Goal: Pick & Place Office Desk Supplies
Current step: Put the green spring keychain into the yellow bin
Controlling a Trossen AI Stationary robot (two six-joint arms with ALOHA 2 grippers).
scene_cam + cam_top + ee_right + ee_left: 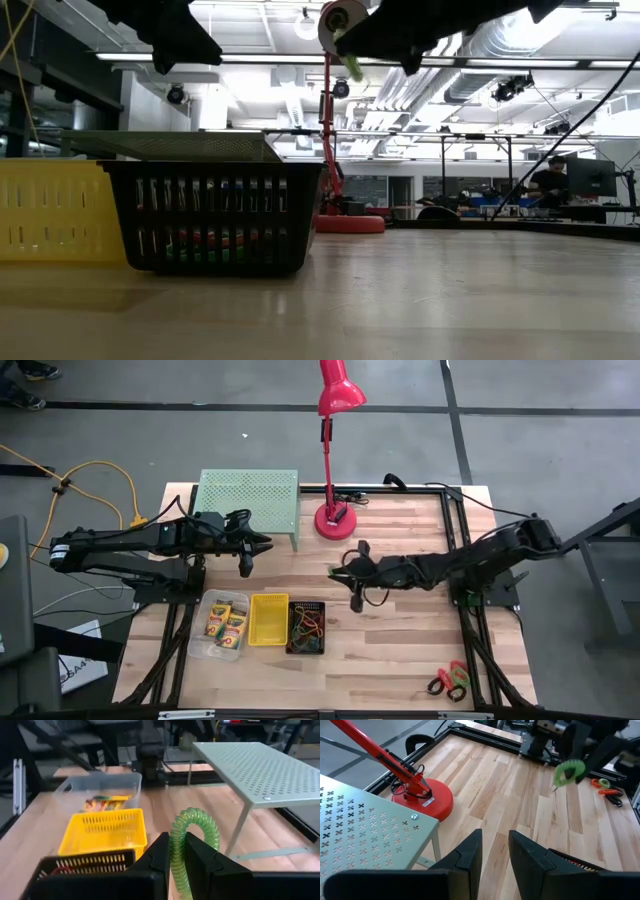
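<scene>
At centre frame in the high view, the right gripper [178,857] pinches a green coiled loop [192,837] above the table [400,650]; carry it squarely over the black-mesh bin [306,625] (lower centre) before letting go. The left gripper [495,852], empty and slightly parted, waits upper left.

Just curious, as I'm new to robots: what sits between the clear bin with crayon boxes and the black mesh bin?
The yellow bin, seemingly empty, sits between the clear bin and the black mesh bin; the high view shows it.
</scene>
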